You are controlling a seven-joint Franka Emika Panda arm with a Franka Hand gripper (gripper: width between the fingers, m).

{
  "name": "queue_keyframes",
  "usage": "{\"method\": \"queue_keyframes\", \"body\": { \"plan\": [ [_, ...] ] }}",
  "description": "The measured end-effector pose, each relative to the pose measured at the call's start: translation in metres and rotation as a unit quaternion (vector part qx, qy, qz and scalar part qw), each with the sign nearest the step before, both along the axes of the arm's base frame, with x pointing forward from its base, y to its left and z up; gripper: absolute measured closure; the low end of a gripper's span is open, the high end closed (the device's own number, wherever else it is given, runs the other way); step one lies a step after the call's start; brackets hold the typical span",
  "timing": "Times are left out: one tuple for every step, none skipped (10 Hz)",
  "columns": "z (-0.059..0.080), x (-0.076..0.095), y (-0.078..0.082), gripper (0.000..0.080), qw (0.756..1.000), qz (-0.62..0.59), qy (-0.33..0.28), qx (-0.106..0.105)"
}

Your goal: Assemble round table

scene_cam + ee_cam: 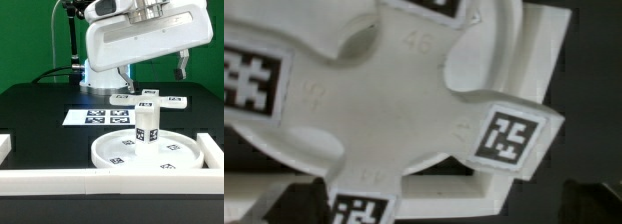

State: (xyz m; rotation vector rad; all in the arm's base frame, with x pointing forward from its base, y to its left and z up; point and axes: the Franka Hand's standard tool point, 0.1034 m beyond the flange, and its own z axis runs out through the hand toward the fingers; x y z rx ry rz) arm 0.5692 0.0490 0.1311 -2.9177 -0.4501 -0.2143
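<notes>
Cross base (393,95) sits right under my fingers (420,205), on leg (147,124) w/ disc (146,150) below; grip unclear, can't tell. Keep it square, turn slow.

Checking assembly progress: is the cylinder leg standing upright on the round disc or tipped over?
Upright. In the exterior view the cylinder leg stands vertically at the round disc's middle, with the cross-shaped base on top.

Robotics lab: green backdrop (30,40), marker board (98,117), black table (40,110).
</notes>
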Motion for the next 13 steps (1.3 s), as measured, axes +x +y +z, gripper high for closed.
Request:
{"method": "queue_keyframes", "body": {
  "plan": [
    [0.000,0.000,-0.001,0.0150,0.999,0.047,-0.007,-0.012],
    [-0.001,0.000,-0.003,0.0150,0.998,0.063,-0.009,-0.015],
    [-0.002,0.000,-0.007,0.0150,0.995,0.093,-0.014,-0.019],
    [-0.002,0.000,-0.009,0.0150,0.992,0.122,-0.020,-0.024],
    [-0.002,0.000,-0.009,0.0150,0.991,0.129,-0.021,-0.026],
    [-0.003,-0.001,-0.009,0.0150,0.992,0.122,-0.020,-0.026],
    [-0.008,-0.006,-0.008,0.0150,0.994,0.106,-0.014,-0.026],
    [-0.012,-0.011,-0.009,0.0150,0.994,0.105,-0.011,-0.027],
    [-0.015,-0.015,-0.009,0.0150,0.994,0.103,-0.006,-0.027],
    [-0.015,-0.016,-0.007,0.0150,0.994,0.102,0.000,-0.028],
    [-0.015,-0.015,-0.008,0.0150,0.994,0.101,0.000,-0.028],
    [-0.015,-0.017,-0.007,0.0150,0.995,0.097,0.009,-0.027],
    [-0.014,-0.021,-0.003,0.0150,0.994,0.102,0.038,-0.031]
  ]
}}
